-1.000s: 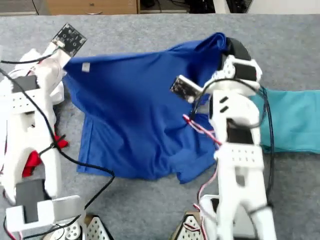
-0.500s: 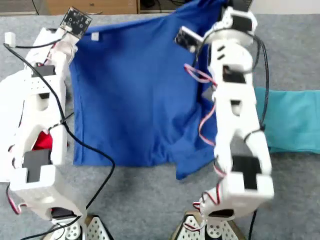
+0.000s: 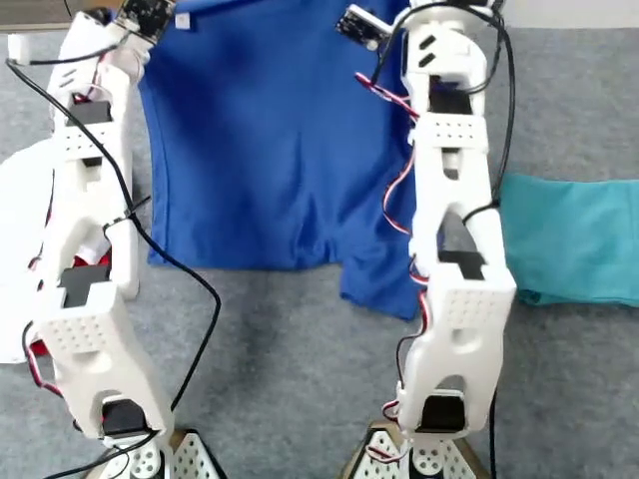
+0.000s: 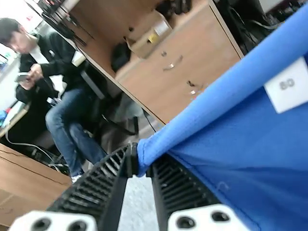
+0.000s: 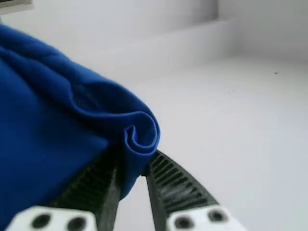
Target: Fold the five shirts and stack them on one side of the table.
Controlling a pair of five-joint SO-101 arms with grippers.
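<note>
A grey desk (image 3: 270, 379) carries a blue shirt (image 3: 260, 140), held up at its far side between the two arms with the hem lying on the desk. A folded teal shirt (image 3: 579, 239) lies beside the right arm. The left fingers (image 4: 103, 180) are clamped tight on one upper corner of the blue shirt, and the right fingers (image 5: 168, 183) pinch a rolled fold at the other.

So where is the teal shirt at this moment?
High view: the teal shirt lies on the right side of the table, with the right arm between it and the blue shirt.
</note>
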